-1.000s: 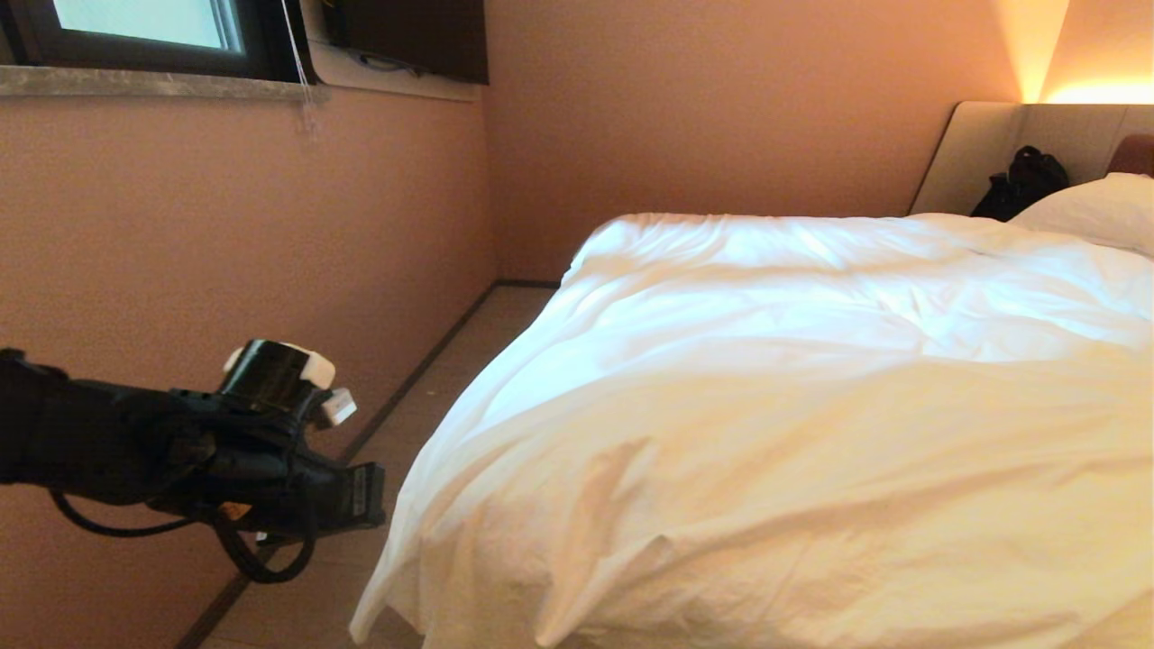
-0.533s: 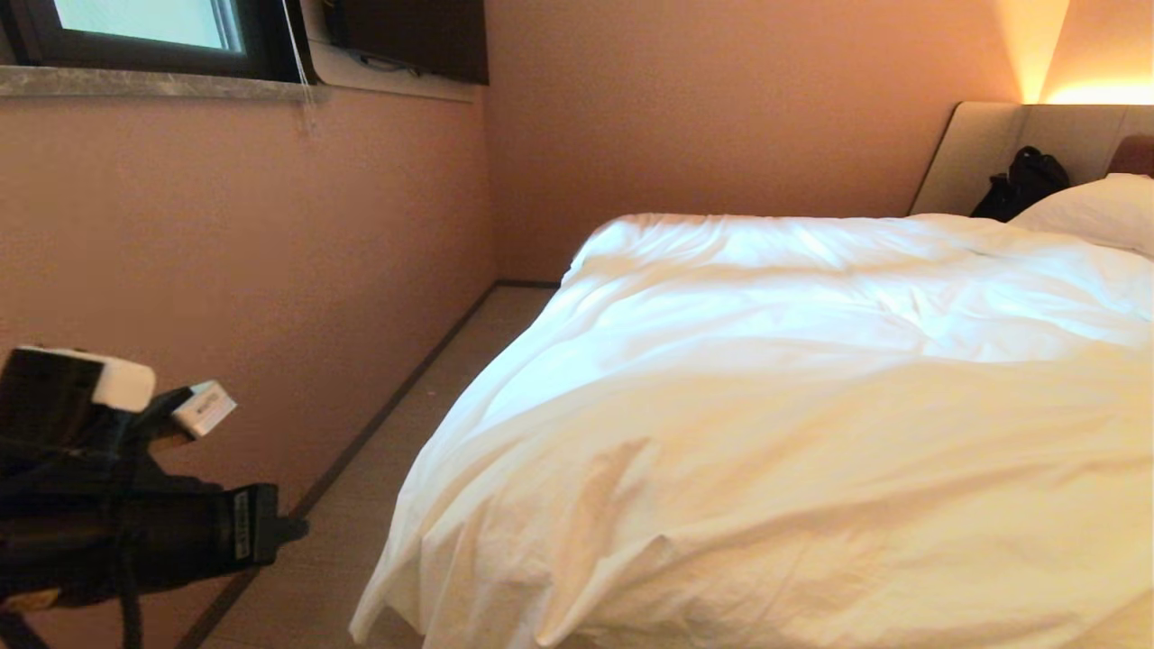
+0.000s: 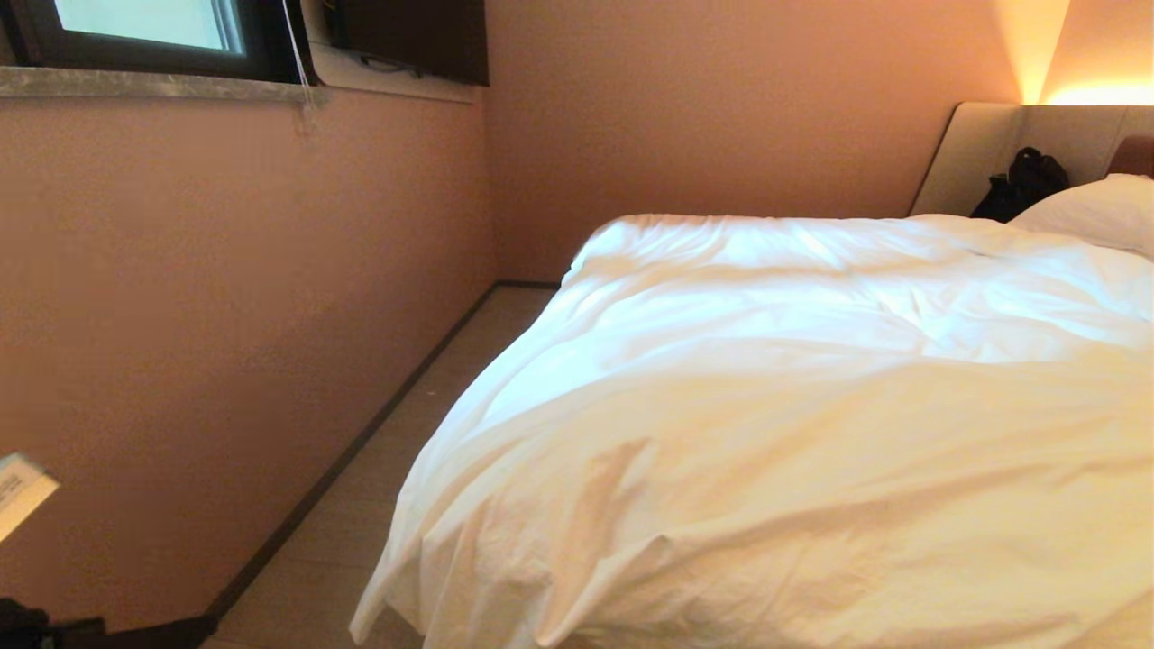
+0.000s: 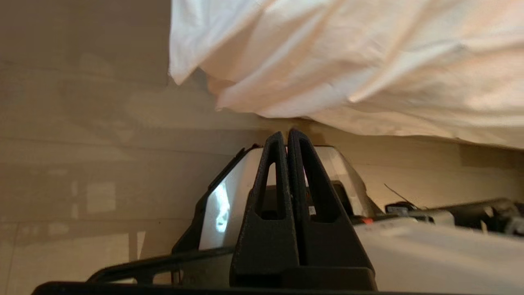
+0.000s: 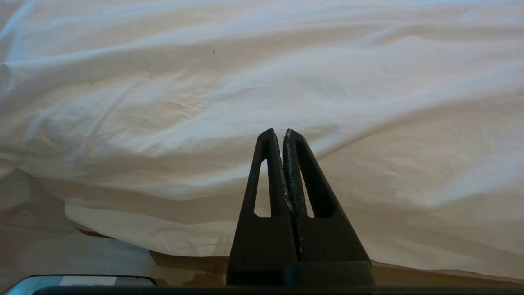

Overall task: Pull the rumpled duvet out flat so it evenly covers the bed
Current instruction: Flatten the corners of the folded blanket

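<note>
Duvet, thick, white and creased, lies spread over the wide low bed. Both black claws, left claw and right claw, are pressed together, holding nothing.

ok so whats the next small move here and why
Probably keep the left gripper shut and draw it back from the duvet corner hanging off the bed's near left side. Both grippers are shut and hold nothing; the right gripper only faces the duvet. The cover already drapes the bed but shows ridges and a bunched corner, and the left arm is already moving back.
</note>
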Controlling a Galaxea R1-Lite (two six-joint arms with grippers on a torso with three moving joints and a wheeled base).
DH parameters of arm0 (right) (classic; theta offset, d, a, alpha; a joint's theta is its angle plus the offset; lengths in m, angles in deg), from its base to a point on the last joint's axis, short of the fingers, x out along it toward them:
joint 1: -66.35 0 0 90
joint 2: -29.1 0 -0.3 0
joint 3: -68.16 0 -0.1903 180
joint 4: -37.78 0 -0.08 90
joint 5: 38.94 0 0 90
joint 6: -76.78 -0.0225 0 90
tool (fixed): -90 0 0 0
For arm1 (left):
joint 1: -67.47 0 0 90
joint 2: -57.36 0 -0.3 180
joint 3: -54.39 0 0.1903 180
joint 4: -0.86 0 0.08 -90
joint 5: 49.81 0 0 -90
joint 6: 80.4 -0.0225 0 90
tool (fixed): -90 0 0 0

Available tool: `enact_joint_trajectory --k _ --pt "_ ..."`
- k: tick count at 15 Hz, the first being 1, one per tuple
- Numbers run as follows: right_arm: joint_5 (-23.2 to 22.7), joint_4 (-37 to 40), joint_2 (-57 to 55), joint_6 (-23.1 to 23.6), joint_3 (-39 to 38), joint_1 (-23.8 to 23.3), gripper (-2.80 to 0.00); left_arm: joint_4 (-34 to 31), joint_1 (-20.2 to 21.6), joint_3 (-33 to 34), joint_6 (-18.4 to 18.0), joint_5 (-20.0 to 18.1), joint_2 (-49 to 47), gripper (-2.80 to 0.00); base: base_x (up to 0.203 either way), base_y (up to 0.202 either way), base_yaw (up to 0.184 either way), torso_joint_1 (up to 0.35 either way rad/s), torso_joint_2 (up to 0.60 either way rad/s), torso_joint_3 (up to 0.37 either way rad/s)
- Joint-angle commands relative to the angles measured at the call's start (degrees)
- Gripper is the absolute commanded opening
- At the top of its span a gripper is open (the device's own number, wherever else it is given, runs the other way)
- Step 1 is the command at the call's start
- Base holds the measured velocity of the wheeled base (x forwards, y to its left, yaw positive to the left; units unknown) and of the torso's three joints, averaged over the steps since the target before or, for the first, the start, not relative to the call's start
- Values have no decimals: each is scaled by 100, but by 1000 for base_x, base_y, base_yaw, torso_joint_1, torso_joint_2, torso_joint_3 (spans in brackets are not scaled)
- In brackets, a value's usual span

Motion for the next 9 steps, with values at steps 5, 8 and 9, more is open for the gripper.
enact_joint_trajectory --k 5,8,9 --pt "-3 1 -7 0 0 2 -280 -502 -2 98 5 -50 1576 -280 0 0 0 0 0 0" --pt "-3 1 -7 2 0 2 -280 -543 -2 282 1 -22 1956 -280 0 0 0 0 0 0" --pt "-3 1 -7 0 0 2 -280 -543 -2 371 1 -15 2091 -280 0 0 0 0 0 0"
